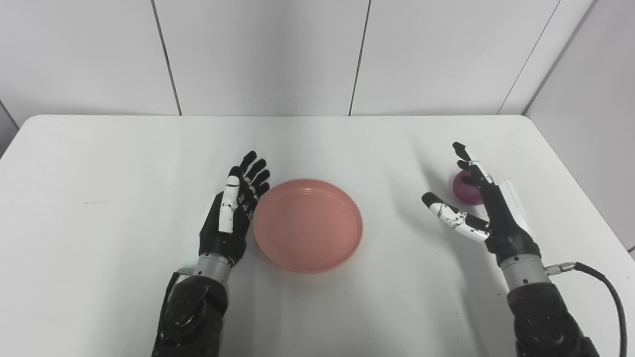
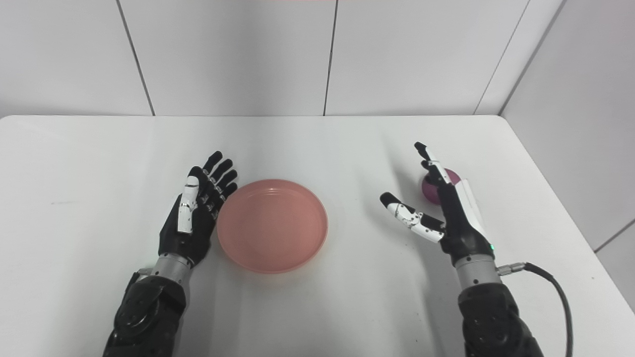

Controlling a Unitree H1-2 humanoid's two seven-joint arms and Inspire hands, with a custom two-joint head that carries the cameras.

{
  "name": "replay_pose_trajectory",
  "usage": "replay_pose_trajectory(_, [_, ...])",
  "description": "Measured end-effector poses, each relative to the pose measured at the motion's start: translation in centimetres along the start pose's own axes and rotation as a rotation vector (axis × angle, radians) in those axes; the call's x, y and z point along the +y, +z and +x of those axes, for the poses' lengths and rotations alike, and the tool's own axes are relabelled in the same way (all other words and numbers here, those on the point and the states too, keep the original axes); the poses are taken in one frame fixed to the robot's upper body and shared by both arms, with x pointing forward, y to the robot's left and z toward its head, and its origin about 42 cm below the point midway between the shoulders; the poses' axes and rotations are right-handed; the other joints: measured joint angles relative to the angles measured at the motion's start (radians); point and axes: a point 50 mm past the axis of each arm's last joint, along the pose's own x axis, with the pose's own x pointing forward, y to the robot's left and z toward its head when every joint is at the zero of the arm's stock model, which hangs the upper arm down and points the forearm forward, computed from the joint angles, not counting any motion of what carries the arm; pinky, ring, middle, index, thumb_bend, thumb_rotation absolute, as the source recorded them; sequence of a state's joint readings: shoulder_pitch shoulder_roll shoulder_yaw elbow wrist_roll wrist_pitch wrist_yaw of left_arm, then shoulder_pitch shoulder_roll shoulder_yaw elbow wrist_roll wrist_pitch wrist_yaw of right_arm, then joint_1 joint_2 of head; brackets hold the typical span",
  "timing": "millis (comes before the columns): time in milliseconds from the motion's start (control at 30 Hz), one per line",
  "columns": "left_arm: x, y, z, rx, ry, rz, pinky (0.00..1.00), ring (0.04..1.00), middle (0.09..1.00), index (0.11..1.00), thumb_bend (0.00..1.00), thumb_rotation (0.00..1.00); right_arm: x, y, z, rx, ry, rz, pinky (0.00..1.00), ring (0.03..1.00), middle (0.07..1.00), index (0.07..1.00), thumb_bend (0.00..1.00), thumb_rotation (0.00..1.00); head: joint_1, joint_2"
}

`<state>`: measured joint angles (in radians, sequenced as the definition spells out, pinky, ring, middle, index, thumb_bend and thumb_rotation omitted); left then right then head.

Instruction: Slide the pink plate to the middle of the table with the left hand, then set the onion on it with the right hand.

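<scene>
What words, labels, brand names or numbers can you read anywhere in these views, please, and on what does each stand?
None: no readable text in either view.
The pink plate, the onion, the table and the wall panels are plain.
The left robot hand and the right robot hand show only white and black casing, with no lettering that can be made out.

A white table (image 1: 124,163) with rounded far corners fills the lower scene, backed by a pale panelled wall (image 1: 258,54) with thin dark seams, and a black cable (image 1: 607,290) curves over its right side.
</scene>
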<state>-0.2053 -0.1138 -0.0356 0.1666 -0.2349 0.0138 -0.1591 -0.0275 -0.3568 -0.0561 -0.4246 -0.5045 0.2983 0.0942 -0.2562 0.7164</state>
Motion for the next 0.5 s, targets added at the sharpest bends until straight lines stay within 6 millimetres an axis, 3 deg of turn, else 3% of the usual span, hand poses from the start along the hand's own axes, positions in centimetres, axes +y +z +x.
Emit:
replay_pose_trajectory(300, [0.0, 0.0, -0.1, 0.0, 0.001, -0.005, 0.95, 0.939, 0.941, 0.92, 0.46, 1.0, -1.0, -1.2, 1.1, 0.017, -0.021, -0.124, 0.77, 0.882, 0.931, 0.941, 0.94, 0.32, -0.011, -0.002])
replay_pose_trajectory(500, [0.0, 0.1, -0.2, -0.001, -0.006, -0.013, 0.96, 0.943, 0.945, 0.922, 0.47, 1.0, -1.7, -1.8, 1.8, 0.029, -0.032, -0.183, 0.81, 0.901, 0.926, 0.93, 0.95, 0.32, -0.015, -0.005])
